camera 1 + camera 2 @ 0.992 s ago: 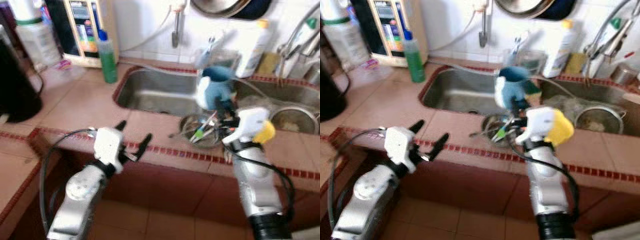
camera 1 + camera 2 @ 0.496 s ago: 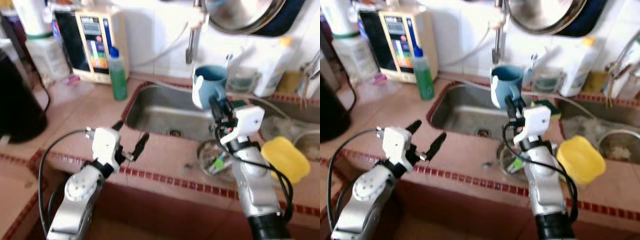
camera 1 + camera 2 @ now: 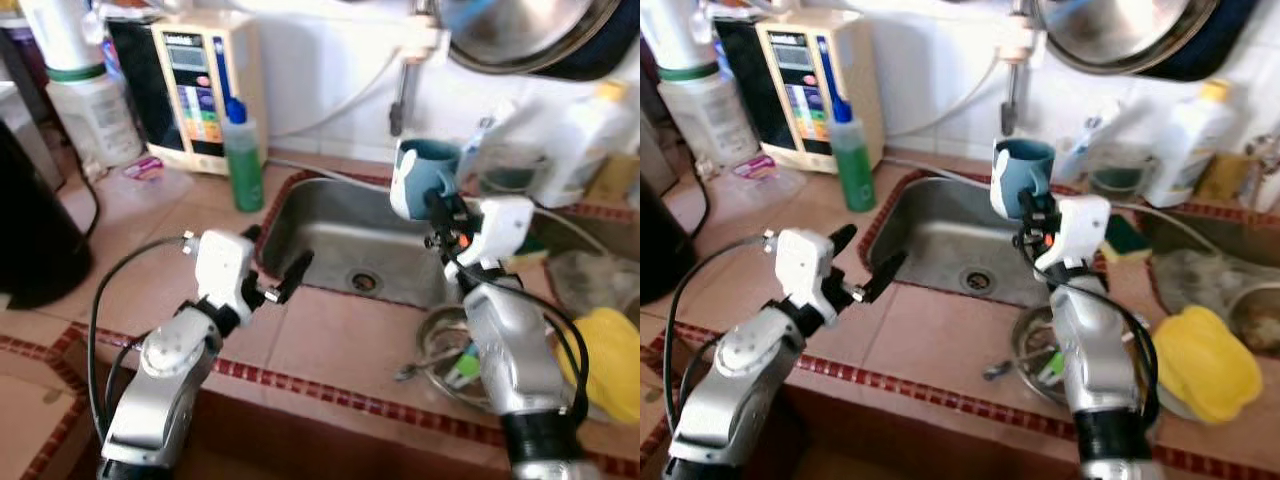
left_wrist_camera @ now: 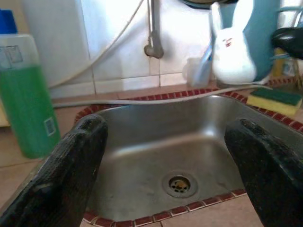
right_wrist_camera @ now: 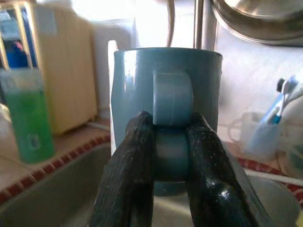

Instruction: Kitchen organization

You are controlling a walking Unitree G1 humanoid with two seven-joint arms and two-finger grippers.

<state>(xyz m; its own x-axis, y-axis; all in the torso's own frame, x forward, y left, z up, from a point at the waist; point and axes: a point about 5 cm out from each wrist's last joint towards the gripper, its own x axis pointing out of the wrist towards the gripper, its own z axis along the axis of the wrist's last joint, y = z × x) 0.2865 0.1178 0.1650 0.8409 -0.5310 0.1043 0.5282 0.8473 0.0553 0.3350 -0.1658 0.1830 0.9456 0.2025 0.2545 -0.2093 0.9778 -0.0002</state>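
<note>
- Mug (image 5: pixel 166 118): glossy blue-grey ceramic, cylindrical, upright, with a white figure on one side (seen in the left wrist view). It sits upper centre of the right eye frame, raised above the sink basin.
- Right gripper (image 5: pixel 169 156): both black fingers are clamped on the mug's curved handle, one on each side, in firm contact. The mug body stands just beyond the fingertips.
- Left gripper (image 3: pixel 868 262): fingers spread wide with nothing between them, hovering over the counter edge at centre left of the frame, pointing toward the sink.
- Sink (image 4: pixel 161 142): brushed stainless steel, rounded rectangular basin with a round drain, bordered by a dark red tile strip.
- Counter (image 3: pixel 940 345): smooth terracotta-pink tiles, matte finish.
- Green bottle (image 3: pixel 852 150): translucent plastic with a blue cap, upper left of the frame, standing beside a cream box-shaped appliance (image 3: pixel 810 80).
- Metal bowl (image 3: pixel 1035 350): round steel, lower centre right, holding utensils (individual pieces too blurred to identify).
- Yellow sponge-like item (image 3: pixel 1205 365): soft, lumpy, at lower right.
- Green-and-yellow scouring pad (image 4: pixel 273 100): flat, on the sink's right-hand rim, between the two basins.
</note>
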